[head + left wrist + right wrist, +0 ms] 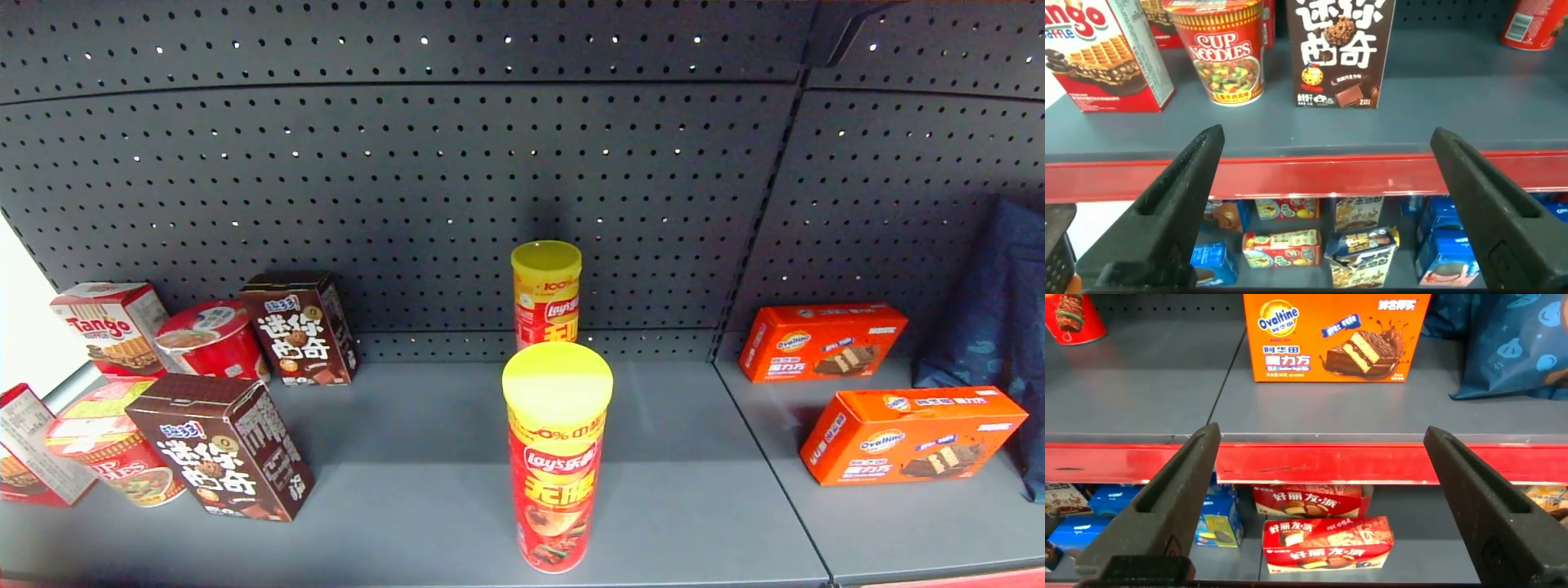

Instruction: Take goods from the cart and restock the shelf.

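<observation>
Right, both arms sit low in front of the shelf [424, 457], level with its red front lip [1315, 175]. My left jaws are spread wide with nothing between them. Past them I see the front brown biscuit box [1339, 49], the front noodle cup [1226, 49] and the front wafer box [1106, 57], all standing near the shelf's front edge at its left end. My right jaws are spread just as wide and are also empty. They face the front orange cake box [1335, 335], which stands near the front edge at the right end, with a blue bag [1511, 343] just beside it.

From the head camera, two chip cans stand upright in the middle of the shelf. The front chip can [555, 457] is close to the front edge. The rear chip can [546, 294] is against the pegboard back [408, 188], in line behind it and apart from it. At the back left corner the rear wafer box [110, 327], the rear noodle cup [208, 343] and the rear brown biscuit box [302, 328] stand in a row. The rear orange cake box [820, 341] stands at the back edge on the right.

Below the lip, a lower shelf holds small snack boxes [1290, 245] on the left side and stacked red boxes [1327, 539] on the right.
</observation>
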Robot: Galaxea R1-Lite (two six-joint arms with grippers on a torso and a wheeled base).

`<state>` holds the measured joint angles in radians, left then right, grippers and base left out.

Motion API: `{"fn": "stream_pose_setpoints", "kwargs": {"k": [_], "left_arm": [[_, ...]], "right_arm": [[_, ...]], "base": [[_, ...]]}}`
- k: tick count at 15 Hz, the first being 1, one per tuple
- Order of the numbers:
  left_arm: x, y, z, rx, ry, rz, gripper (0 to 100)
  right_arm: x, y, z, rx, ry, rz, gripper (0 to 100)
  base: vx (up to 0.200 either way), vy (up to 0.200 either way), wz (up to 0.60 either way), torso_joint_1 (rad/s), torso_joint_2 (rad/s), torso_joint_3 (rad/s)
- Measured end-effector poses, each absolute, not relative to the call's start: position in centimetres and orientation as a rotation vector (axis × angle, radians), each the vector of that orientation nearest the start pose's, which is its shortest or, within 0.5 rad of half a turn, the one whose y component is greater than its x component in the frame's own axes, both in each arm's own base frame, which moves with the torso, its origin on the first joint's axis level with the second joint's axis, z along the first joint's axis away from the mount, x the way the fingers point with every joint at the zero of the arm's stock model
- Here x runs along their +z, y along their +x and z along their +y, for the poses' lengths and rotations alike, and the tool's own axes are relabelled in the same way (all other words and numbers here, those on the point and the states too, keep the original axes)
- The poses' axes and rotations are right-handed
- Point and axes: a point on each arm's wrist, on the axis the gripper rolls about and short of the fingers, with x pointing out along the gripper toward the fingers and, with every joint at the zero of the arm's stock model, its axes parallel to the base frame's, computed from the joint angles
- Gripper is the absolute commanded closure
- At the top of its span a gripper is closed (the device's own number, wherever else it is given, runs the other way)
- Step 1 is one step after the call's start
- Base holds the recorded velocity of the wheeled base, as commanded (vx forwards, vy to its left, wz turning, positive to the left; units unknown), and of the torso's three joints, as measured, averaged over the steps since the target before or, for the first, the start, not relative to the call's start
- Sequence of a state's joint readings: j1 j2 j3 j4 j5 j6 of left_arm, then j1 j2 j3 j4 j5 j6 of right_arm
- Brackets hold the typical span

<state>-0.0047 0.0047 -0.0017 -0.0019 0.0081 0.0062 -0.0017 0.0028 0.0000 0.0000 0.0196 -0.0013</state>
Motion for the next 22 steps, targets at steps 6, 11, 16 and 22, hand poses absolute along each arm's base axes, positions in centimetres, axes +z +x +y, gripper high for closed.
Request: {"fn": "stream_pose_setpoints", "kwargs": {"k": [6, 11, 16, 22], "left_arm": [[7.63, -2.26, 0.00, -0.013, 0.007, 0.000, 0], [7.63, -2.26, 0.00, -0.014, 0.005, 0.000, 0], [7.63, -2.26, 0.00, -0.013, 0.006, 0.000, 0], [7.63, -2.26, 0.00, -0.012, 0.004, 0.000, 0]], "right_arm": [[7.55, -2.26, 0.05, 0.018, -0.002, 0.003, 0], [7.56, -2.26, 0.05, 0.018, -0.001, 0.003, 0], [7.56, -2.26, 0.05, 0.018, -0.001, 0.003, 0], [7.56, -2.26, 0.05, 0.018, -0.002, 0.003, 0]], "base": [[0.000, 0.000, 0.00, 0.000, 0.00, 0.000], [0.000, 0.000, 0.00, 0.000, 0.00, 0.000], [0.000, 0.000, 0.00, 0.000, 0.00, 0.000], [0.000, 0.000, 0.00, 0.000, 0.00, 0.000]]}}
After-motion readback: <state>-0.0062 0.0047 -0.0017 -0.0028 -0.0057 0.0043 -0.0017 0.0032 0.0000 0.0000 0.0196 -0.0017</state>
